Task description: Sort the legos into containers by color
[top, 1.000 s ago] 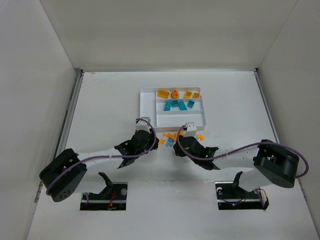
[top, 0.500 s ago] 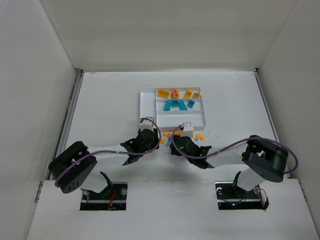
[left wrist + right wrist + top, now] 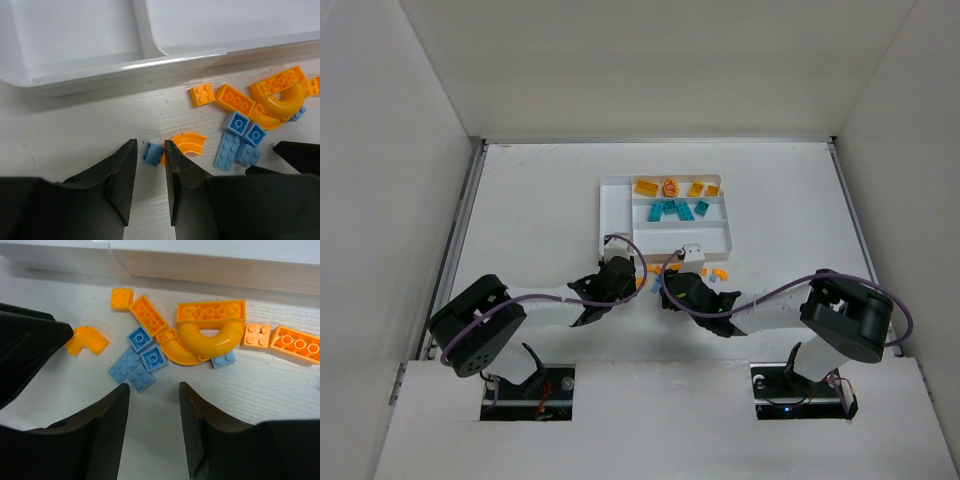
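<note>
Left gripper [image 3: 150, 167]: matte black jaws narrowly apart, straddling tiny light-blue studded plastic brick [image 3: 152, 153] mid-counter; contact unclear. Right gripper [image 3: 152, 405]: jaws apart over bare counter, near flat light-blue plates [image 3: 127, 365]. Beyond, glossy white plastic tray [image 3: 125, 66] held orange bricks [image 3: 672, 187] in far section, teal bricks [image 3: 676, 210] in next.

White surface [image 3: 540, 200] with compartment tray [image 3: 616, 215] and loose legos [image 3: 718, 272].
Carries, just off the tray's near wall, a touching cluster of orange bricks [image 3: 148, 315], orange curved pieces [image 3: 210, 337] and light blue bricks [image 3: 131, 371], plus one small blue brick [image 3: 151, 153] beside an orange curve [image 3: 188, 143].
</note>
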`<state>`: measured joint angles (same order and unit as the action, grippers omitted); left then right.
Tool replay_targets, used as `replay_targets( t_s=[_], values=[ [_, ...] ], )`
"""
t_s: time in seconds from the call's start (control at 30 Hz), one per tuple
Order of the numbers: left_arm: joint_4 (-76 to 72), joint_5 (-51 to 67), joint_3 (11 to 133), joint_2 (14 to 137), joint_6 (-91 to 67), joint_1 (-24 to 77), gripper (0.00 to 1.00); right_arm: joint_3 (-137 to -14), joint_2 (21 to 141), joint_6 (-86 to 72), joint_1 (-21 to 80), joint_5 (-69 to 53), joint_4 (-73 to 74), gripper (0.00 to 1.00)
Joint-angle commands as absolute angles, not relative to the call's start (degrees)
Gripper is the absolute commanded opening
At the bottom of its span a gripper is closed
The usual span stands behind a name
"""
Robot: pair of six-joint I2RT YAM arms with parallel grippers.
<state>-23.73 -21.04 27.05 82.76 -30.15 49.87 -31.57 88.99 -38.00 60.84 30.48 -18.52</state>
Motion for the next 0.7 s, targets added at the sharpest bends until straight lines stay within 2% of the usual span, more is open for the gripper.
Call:
replay_targets(
  t_s=[0.0, 0.2, 0.47, 0.67],
  values=[
    [-24.3, -22.8, 28.7, 83.1, -29.8, 49.8, 0.24, -33.3, 90.3, -36.2, 61.3, 31.0, -21.6, 0.5],
    [-24.3, -22.6, 28.4, 82.5, -30.2, 49.5, 0.12, -34.0, 91.5, -35.1, 61.2, 30.1, -22.1, 0.5],
    [-24.3, -21.6, 26.2, 76.8, -32.3, 48.0, 0.09, -34.3, 93.1, -34.7, 61.2, 30.1, -22.6, 0.48],
    [-23.5, -19.4, 25.5, 74.6, -33.3, 46.9, 0.08, -35.1, 94.7, -34.0, 61.3, 30.1, -22.7, 0.38]
  ],
)
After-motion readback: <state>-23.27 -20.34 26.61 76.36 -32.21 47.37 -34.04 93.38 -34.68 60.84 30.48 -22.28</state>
